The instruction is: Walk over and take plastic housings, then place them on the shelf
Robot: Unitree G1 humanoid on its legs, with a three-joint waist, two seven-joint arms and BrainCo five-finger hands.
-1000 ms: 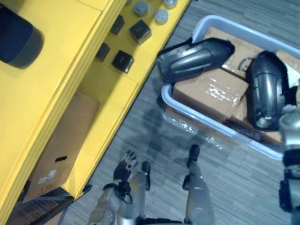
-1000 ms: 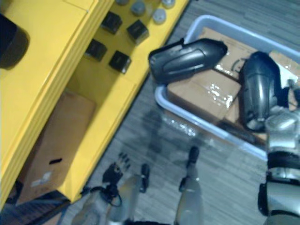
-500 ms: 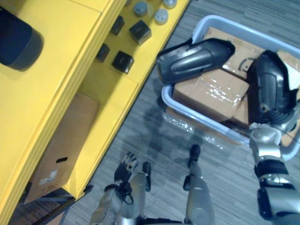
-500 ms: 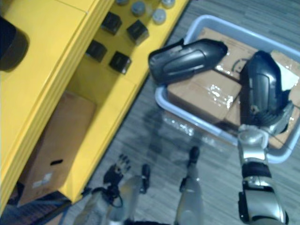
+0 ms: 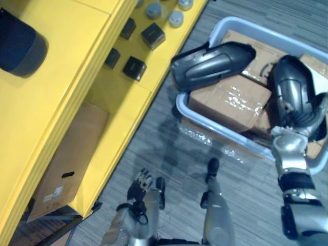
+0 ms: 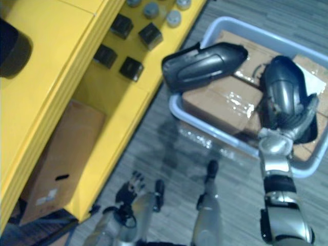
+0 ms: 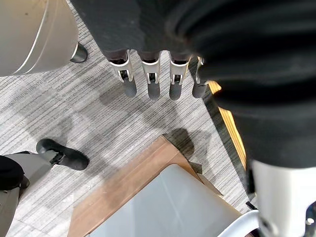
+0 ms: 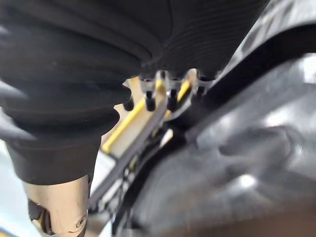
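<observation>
Over grey striped carpet (image 6: 169,159), our right hand (image 6: 289,127) has reached the dark glossy plastic housing (image 6: 279,92) in the pale-blue tub (image 6: 205,128), so pickup seems near; its grip we cannot tell

The upper-centre plastic housing (image 5: 212,64) and the right-hand housing (image 5: 292,92) are glossy dark grey. The plastic bin (image 5: 256,25) is pale blue, the cardboard box (image 5: 228,102) brown, the shelf (image 5: 61,87) yellow, the floor (image 5: 174,154) grey-striped.

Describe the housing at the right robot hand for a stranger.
Beside the yellow shelf sits a pale tub of cardboard boxes. Two dark housings lie on them; this one is farther from the shelf, at the right robot hand; the other overhangs the rim.
</observation>
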